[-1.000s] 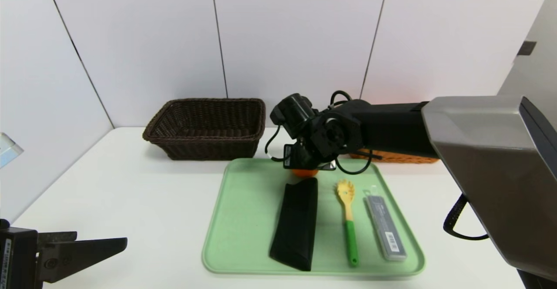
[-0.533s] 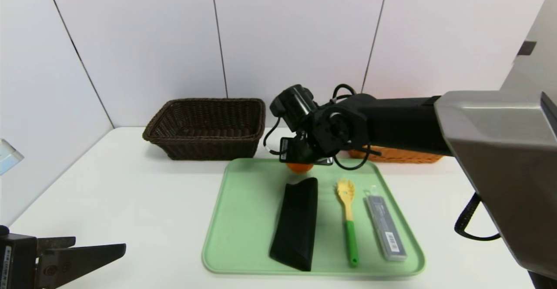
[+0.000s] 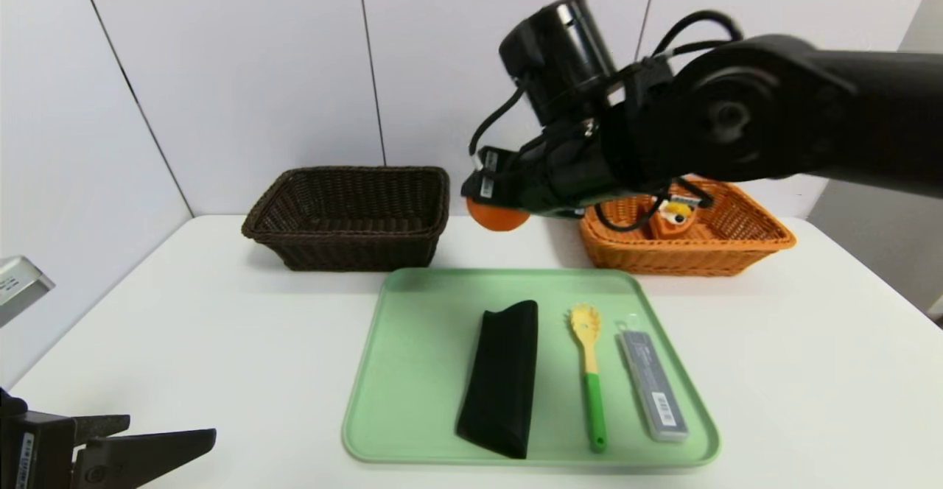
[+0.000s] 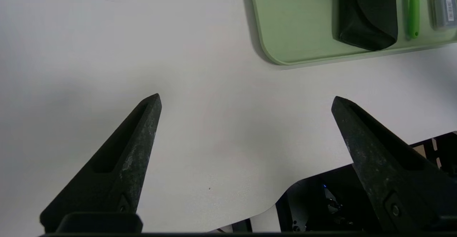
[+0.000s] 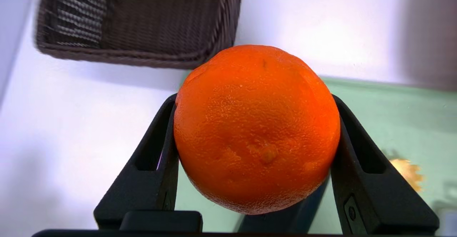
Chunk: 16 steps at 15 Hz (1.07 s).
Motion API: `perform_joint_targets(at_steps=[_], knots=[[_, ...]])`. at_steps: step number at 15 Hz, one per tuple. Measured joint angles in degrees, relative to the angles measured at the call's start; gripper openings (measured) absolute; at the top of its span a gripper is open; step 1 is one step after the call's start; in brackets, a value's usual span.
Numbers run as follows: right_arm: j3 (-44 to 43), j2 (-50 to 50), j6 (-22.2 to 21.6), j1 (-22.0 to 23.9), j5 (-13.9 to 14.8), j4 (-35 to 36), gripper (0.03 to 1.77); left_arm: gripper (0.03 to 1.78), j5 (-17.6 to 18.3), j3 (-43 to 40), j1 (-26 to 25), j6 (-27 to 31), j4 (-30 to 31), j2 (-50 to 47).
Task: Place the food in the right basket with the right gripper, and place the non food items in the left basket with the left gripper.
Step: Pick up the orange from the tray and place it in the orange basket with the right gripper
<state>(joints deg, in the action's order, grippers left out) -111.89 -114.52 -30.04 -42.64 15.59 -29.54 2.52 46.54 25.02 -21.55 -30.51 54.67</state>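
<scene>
My right gripper (image 3: 499,205) is shut on an orange (image 3: 495,215) and holds it in the air above the table between the two baskets, over the far edge of the green tray (image 3: 412,371). In the right wrist view the orange (image 5: 256,128) sits squeezed between both fingers (image 5: 157,158). The dark brown left basket (image 3: 350,216) stands at the back left, the orange right basket (image 3: 737,242) at the back right. On the tray lie a black case (image 3: 502,377), a yellow-green spatula (image 3: 589,375) and a grey pen box (image 3: 653,384). My left gripper (image 4: 246,99) is open over bare table at the near left.
The right basket holds a small orange-and-white item (image 3: 674,216). My right arm (image 3: 773,117) spans the air above that basket. A white wall stands behind the baskets. The table's near edge (image 4: 307,181) runs just under the left gripper.
My right gripper has lifted the orange off the tray's far edge and raised it well above the table. The left gripper has barely moved.
</scene>
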Motion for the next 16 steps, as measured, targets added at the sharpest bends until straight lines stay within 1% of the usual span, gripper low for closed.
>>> perform_joint_targets(at_steps=[2, 3, 5, 8, 12, 14, 16], knots=[[0.0, 3.2, 4.3, 3.4, 0.3, 2.1, 1.14, 1.69, 0.1, 0.0, 0.0, 0.5, 0.3, 0.2], [0.0, 4.4, 5.8, 5.3, 0.4, 2.8, 1.13, 1.69, 0.1, 0.0, 0.0, 0.5, 0.4, 0.2], [0.0, 6.2, 7.0, 9.8, 0.0, 2.9, 1.13, 1.69, 0.1, 0.4, 0.0, 0.6, 0.4, 0.2], [0.4, 7.1, 7.4, 16.8, -0.4, 2.8, 1.13, 1.69, 0.1, 1.1, 0.0, 0.6, 0.4, 0.2], [0.5, 3.0, 7.4, 23.2, -1.2, 3.1, 1.13, 1.69, 0.3, 1.9, 0.0, 0.6, 0.3, 0.2], [0.5, -0.1, 7.4, 25.0, -1.4, 3.5, 1.13, 1.69, 0.2, 1.9, 0.0, 0.6, 0.3, 0.3], [0.4, -3.7, 7.3, 25.6, -1.4, 4.1, 1.13, 1.69, 0.3, 1.7, 0.0, 0.6, 0.3, 0.4]])
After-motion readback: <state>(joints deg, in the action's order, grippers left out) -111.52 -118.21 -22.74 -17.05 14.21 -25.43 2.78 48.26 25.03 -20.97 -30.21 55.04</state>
